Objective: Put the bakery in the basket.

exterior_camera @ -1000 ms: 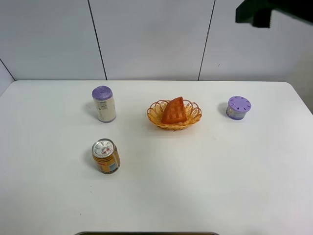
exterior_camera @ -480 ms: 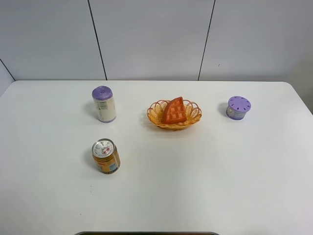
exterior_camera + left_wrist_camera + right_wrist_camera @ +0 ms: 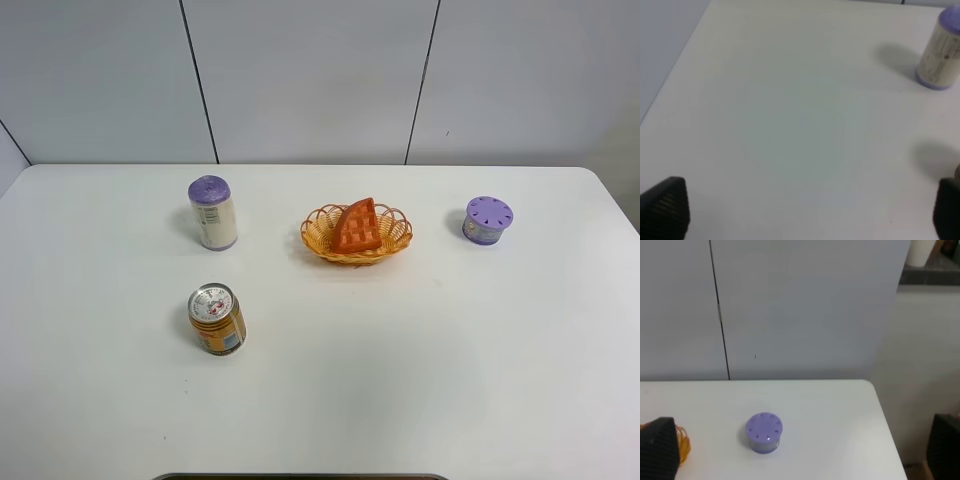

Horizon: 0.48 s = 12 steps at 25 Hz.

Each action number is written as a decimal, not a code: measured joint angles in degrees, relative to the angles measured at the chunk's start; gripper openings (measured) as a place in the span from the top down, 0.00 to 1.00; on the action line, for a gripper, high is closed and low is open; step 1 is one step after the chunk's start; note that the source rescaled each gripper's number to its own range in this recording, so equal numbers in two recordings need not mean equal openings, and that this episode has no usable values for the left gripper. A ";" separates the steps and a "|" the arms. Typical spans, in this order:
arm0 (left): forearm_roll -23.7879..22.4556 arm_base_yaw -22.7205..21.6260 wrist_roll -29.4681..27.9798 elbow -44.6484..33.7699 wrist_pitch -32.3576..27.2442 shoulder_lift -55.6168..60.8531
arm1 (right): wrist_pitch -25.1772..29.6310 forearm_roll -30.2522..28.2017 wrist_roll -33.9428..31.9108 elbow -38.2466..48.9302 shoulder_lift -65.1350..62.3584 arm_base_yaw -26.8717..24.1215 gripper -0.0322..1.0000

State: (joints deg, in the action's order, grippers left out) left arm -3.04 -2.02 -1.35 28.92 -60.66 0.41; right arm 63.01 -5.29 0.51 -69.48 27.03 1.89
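Exterior high view shows the white table (image 3: 420,380) filling most of the scene, with a grey panelled wall (image 3: 310,80) behind it. At the table's centre, a little toward 12 o'clock, sits the basket (image 3: 325,240), and the bakery (image 3: 358,226) lies inside it, tilted, its wide edge down near the basket's front and its point leaning up toward the far rim. At 9 o'clock from the basket, well apart, stands a white bottle (image 3: 213,213) with a purple cap, upright. At 6 o'clock from that bottle stands an orange can (image 3: 217,319), also upright. At 3 o'clock from the basket, apart from it, sits a round purple tub (image 3: 487,220) with holes in its lid. No arm shows in this view.

Left wrist view: the left gripper (image 3: 810,210) has its fingers (image 3: 666,207) spread wide over bare table, holding nothing; the bottle is far ahead of it.

Right wrist view: the right gripper (image 3: 800,447) is likewise spread and empty, raised above the table, with the tub ahead between its fingers (image 3: 659,447) and a sliver of basket beside one finger
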 joint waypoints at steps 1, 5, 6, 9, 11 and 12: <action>0.00 0.00 0.00 0.00 0.00 0.00 | 0.67 0.32 0.10 0.30 -0.98 -0.39 0.00; 0.00 0.00 0.00 0.00 0.00 0.00 | 2.85 0.53 0.25 1.92 -5.30 -2.22 0.00; 0.00 0.00 0.00 0.00 0.00 0.00 | 3.25 0.53 0.25 2.39 -6.30 -2.67 0.00; 0.00 0.00 0.00 0.00 0.00 0.00 | 4.72 0.74 0.25 4.04 -9.37 -3.02 0.00; 0.00 0.00 0.00 0.00 0.00 0.00 | 5.59 1.33 0.25 5.72 -11.42 -3.02 0.00; 0.00 0.00 0.00 0.00 0.00 0.00 | 5.87 1.61 0.25 6.86 -12.43 -3.02 0.00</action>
State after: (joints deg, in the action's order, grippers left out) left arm -3.04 -2.02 -1.35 28.92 -60.66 0.41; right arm 68.88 -3.68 0.76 -62.62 14.60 -1.13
